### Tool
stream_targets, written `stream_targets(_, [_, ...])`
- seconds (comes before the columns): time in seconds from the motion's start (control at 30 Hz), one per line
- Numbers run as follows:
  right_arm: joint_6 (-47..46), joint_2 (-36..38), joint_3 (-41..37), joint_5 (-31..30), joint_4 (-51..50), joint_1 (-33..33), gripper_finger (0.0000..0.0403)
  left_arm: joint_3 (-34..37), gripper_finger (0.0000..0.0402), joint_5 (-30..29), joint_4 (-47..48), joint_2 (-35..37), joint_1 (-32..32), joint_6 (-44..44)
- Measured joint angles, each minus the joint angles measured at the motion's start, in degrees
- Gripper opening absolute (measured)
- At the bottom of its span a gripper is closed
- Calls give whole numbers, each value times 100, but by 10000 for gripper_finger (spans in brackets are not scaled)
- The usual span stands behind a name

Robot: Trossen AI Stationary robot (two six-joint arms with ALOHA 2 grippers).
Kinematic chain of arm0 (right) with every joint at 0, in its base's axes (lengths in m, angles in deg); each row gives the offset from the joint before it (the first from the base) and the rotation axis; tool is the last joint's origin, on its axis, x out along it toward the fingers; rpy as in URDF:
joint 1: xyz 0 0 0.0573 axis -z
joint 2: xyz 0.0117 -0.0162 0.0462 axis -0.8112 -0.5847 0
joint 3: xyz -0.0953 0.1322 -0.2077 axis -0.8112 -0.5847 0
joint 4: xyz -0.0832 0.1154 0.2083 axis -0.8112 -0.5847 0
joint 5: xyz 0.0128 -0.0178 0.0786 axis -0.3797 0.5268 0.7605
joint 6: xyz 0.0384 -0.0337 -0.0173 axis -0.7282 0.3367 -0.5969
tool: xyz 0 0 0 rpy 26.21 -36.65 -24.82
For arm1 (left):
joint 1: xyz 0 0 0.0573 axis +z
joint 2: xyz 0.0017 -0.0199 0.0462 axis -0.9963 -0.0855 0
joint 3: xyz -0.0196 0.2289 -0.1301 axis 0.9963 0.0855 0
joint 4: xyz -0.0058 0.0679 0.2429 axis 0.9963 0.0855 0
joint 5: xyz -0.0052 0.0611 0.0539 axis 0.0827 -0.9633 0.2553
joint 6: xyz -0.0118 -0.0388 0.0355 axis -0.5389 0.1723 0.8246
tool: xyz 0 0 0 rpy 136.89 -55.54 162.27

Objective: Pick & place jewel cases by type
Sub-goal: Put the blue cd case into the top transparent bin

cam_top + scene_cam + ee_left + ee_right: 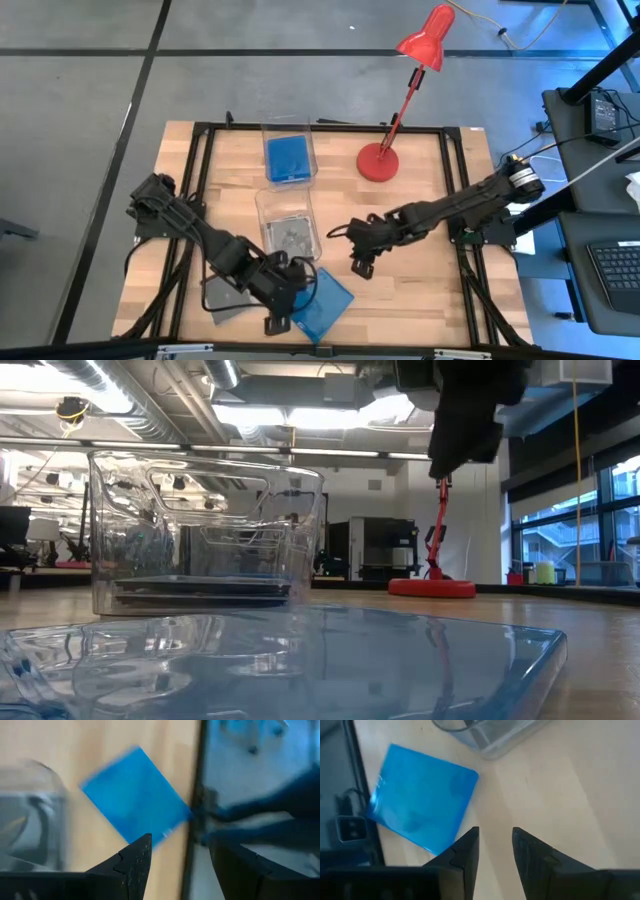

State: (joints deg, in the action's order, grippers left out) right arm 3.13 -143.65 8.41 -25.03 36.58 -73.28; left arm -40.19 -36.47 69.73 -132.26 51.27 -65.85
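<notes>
A blue jewel case (330,303) lies flat near the table's front edge, also in the left wrist view (135,795) and the right wrist view (420,795). A grey jewel case (226,298) lies flat to its left, partly under my left arm. My left gripper (278,318) hangs open beside the blue case's left edge, its fingers (135,865) empty. My right gripper (360,262) hovers open above bare wood to the far right of the blue case, with a narrow empty gap between its fingers (467,852).
Two clear bins stand mid-table: the far one (288,157) holds blue cases, the nearer one (290,232) grey cases; the nearer one's corner (490,740) shows by my right gripper. A red desk lamp (380,160) stands at the far right. Bare wood lies right of the blue case.
</notes>
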Motion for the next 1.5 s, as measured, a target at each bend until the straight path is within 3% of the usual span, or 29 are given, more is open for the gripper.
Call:
stream_targets(0.17, [-862,194,-653,101,989,-292,120,0,193,592,-28,-29,-38,-334])
stream_targets(0.27, [-1230,195,-858,448,1450,-488,120,0,192,257,-41,-29,-119,-418])
stream_targets(0.37, [-1311,157,-1094,410,2034,-615,120,0,190,-33,58,-29,-185,107])
stream_targets(0.43, [-1867,154,-1179,310,2307,-650,120,0,190,-46,83,-54,-200,307])
stream_targets(0.53, [-3054,158,-1306,-234,2648,-768,120,0,191,-112,75,-137,-216,207])
stream_targets(0.67, [-4219,156,-1318,-1077,2640,-1161,120,0,188,-87,128,-374,-266,-542])
stream_targets(1.0, [-6199,-32,-1260,-2766,2646,-2268,120,0,161,-87,172,-1149,-442,-895])
stream_targets(1.33, [-6141,-964,-1256,-3440,4062,-2821,120,2,155,-452,184,-1336,-528,-604])
stream_targets(1.5, [-6044,-1335,-1256,-2934,3801,-2851,120,2,156,-800,169,-1336,-643,-445])
